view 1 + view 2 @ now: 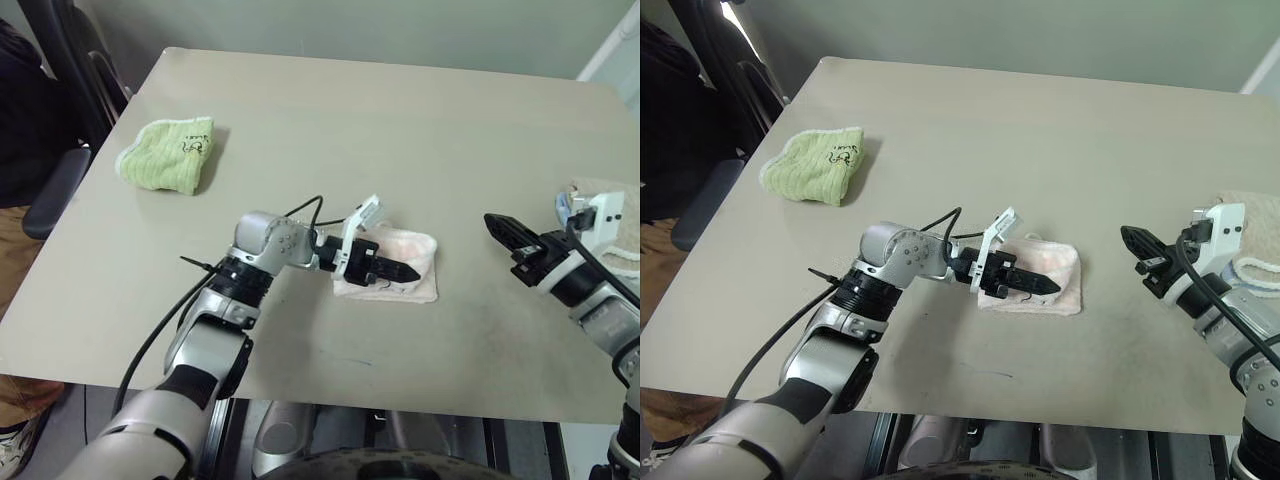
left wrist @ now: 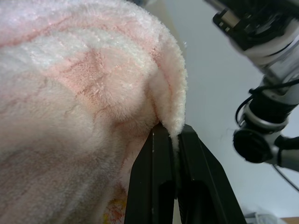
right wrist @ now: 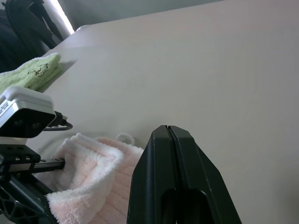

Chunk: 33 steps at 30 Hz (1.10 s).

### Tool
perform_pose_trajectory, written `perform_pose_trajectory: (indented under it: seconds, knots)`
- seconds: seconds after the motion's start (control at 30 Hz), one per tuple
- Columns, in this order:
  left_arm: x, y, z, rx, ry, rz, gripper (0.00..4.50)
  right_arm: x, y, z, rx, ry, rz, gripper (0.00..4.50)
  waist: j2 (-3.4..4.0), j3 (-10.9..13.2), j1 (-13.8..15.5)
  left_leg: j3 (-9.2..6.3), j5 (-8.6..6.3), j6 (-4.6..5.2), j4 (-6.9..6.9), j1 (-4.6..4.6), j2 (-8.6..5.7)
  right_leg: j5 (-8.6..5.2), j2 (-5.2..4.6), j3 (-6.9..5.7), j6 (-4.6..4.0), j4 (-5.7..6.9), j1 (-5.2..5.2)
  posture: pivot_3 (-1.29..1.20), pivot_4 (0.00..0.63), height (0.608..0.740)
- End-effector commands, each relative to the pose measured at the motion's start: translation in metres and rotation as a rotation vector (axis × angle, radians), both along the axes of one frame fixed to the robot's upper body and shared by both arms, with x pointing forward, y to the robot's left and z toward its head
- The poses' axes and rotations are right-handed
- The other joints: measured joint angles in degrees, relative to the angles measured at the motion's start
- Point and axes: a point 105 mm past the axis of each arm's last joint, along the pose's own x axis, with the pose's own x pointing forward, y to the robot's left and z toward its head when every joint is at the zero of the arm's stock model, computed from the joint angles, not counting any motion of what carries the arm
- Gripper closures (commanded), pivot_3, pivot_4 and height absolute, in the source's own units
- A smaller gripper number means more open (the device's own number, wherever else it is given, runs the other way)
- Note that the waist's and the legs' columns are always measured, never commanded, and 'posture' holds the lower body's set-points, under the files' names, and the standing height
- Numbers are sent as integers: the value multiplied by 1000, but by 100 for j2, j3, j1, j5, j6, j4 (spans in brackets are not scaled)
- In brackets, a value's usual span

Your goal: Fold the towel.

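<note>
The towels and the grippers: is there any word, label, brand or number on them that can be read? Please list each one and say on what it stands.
None can be read.
Green towel: a small dark embroidered mark, too small to read.
Pink towel: a faint dark mark on its near edge, not readable.
Left gripper, right gripper: no text visible.

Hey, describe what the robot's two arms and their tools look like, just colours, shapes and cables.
Both arms are silver-grey metal segments with black joint rings. A loose black cable loops along the left arm. Each wrist carries a white camera bracket. The left tool and right tool each end in two black, tapered fingers.
</note>
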Motion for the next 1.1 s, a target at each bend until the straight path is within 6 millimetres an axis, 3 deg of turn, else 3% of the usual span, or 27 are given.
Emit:
perform_pose_trajectory:
  seconds: [0.03,0.17,0.5,0.73,0.9,1.0,1.1]
  knots:
    - [2,-6,9,-76,-41,-7,4473,-1,2,12,-28,-53,-3,4500,0,0,1,0,0,1,0,0,-1,0,-1,0,1,0,0,0,150,733]
    - [4,-9,13,-103,-50,6,3476,0,7,11,-32,-52,9,4500,0,0,1,0,3,6,0,-1,-6,3,-6,2,6,0,0,0,150,733]
    - [-6,-6,33,-196,9,-56,96,3,7,10,-39,-51,16,4500,0,0,2,1,5,10,2,-3,-10,6,-9,2,12,0,0,0,150,733]
    - [-10,5,68,-302,-106,-68,43,2,13,26,-4,-148,72,4500,0,0,1,1,5,11,3,-4,-11,6,-10,2,13,0,-1,0,150,733]
    - [0,20,93,-364,-291,17,43,0,24,27,-9,-149,142,4500,0,0,-1,1,6,14,3,-4,-11,6,-10,3,14,0,-1,0,150,733]
    - [9,34,105,-417,-529,95,43,-2,32,26,-11,-152,188,4500,1,0,-2,1,6,15,5,-4,-11,6,-10,4,14,-1,-1,0,150,733]
    - [24,55,97,-351,-658,184,654,2,38,27,-20,-152,225,4500,1,0,-15,0,5,17,5,-3,-10,6,-8,4,14,0,-2,0,150,733]
